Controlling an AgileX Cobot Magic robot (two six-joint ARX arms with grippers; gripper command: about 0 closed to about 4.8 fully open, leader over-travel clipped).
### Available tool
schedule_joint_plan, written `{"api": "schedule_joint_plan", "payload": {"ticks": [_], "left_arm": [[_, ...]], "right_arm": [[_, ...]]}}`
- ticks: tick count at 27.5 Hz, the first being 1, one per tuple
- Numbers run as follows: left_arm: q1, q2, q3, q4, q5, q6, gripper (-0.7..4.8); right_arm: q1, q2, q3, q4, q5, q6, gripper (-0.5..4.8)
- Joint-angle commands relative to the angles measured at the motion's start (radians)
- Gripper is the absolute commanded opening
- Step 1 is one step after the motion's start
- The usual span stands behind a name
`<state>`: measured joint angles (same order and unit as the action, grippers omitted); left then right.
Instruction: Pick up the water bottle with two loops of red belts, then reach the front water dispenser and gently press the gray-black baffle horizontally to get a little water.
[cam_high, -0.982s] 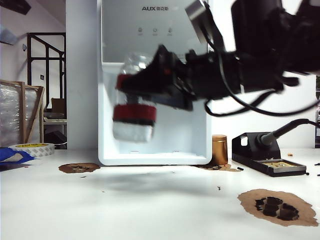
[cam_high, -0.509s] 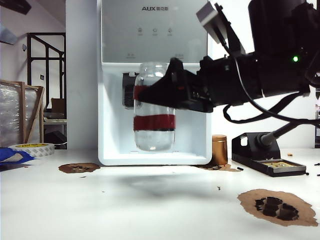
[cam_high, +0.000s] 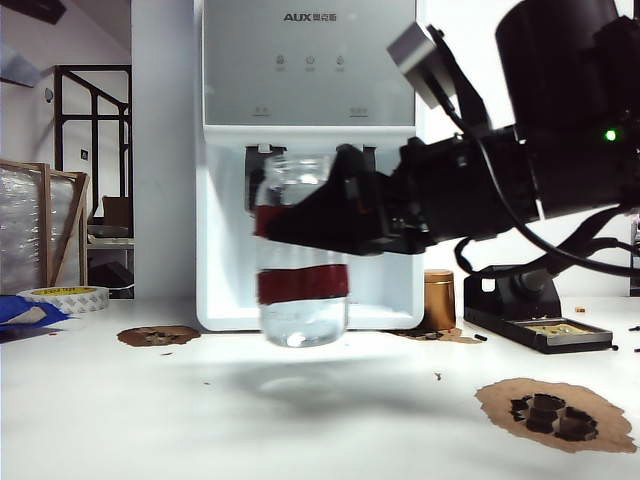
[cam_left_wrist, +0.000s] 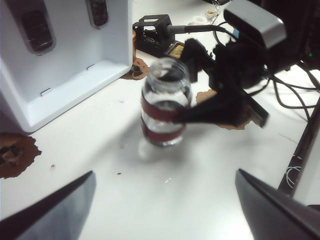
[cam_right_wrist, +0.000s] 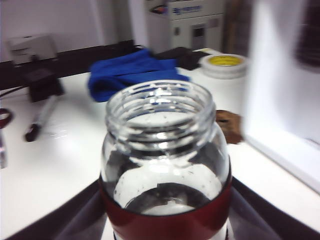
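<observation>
The water bottle is a clear glass jar with two dark-red bands. It hangs upright just above the table, in front of the water dispenser. My right gripper reaches in from the right and is shut on it at the upper band; in the right wrist view both fingers flank the bottle. Two dark tap levers hang in the bay. The rounder one looks like the gray-black baffle, apart from the bottle. My left gripper hovers open over bare table, nothing between its fingers.
A tape roll and a blue cloth lie at the left. A brass cylinder and a black soldering station stand right of the dispenser. Brown scorched patches mark the table.
The right gripper has swung the bottle from a tilted, raised pose to upright and has lowered it in front of the dispenser bay. The left gripper's view gives no earlier frame.
</observation>
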<state>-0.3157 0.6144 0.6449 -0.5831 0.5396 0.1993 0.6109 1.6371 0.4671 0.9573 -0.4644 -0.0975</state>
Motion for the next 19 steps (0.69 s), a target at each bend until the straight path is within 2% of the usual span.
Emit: {"api": "schedule_joint_plan", "payload": {"ticks": [1, 5, 10, 19], "left_arm": [[0.000, 0.002, 0.005, 0.007, 0.001, 0.003, 4.79], [0.000, 0.002, 0.005, 0.006, 0.002, 0.003, 4.79], [0.000, 0.002, 0.005, 0.000, 0.002, 0.003, 4.79], [-0.001, 0.002, 0.004, 0.000, 0.002, 0.003, 4.79]], "right_arm": [[0.055, -0.007, -0.002, 0.032, -0.015, 0.008, -0.01], [0.080, -0.002, -0.002, 0.038, -0.044, 0.031, -0.01], [0.080, 0.089, -0.002, 0.223, -0.082, 0.114, 0.00], [0.093, 0.188, -0.002, 0.256, -0.101, 0.106, 0.01]]}}
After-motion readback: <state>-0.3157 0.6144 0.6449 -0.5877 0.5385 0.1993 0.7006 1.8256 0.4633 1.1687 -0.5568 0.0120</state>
